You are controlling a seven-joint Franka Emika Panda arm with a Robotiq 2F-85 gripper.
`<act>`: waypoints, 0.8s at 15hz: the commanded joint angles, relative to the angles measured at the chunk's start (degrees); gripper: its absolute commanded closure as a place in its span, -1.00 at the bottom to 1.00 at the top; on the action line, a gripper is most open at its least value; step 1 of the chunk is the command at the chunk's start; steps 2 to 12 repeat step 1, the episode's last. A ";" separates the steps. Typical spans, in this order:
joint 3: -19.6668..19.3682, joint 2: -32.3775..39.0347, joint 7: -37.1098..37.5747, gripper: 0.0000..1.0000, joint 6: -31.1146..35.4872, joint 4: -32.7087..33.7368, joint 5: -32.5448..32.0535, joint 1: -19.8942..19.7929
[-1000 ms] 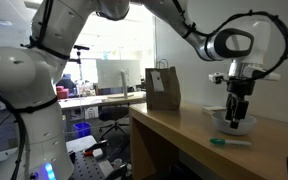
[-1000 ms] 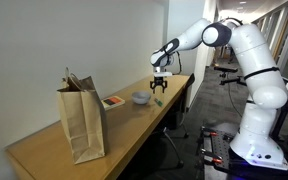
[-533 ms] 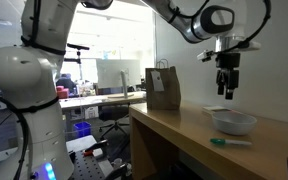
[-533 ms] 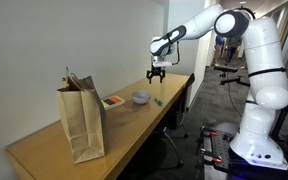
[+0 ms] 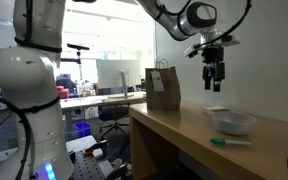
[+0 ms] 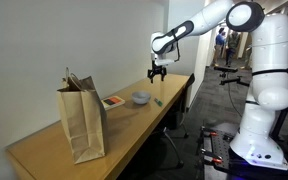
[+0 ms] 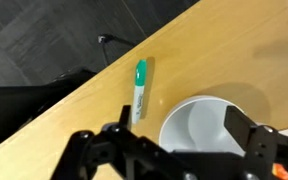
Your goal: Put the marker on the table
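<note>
Green marker (image 7: 139,88) flat on the wooden table (image 7: 229,45) just beside a white bowl (image 7: 199,135), empty gripper (image 5: 215,82) above, jaws apart

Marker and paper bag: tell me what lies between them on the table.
In an exterior view, a small orange-and-white item and the bowl lie between the bag and the marker.

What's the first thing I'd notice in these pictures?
Probably the big white robot arm, with its open gripper hanging high above the wooden table. Next comes the green marker lying on the table beside a white bowl. A brown paper bag stands further along the table.
</note>
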 commanded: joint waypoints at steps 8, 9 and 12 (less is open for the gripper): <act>0.27 -2.72 -0.11 -1.00 1.54 -3.46 -2.14 0.29; 0.27 -2.72 -0.11 -1.00 1.54 -3.46 -2.14 0.29; 0.27 -2.72 -0.11 -1.00 1.54 -3.46 -2.14 0.29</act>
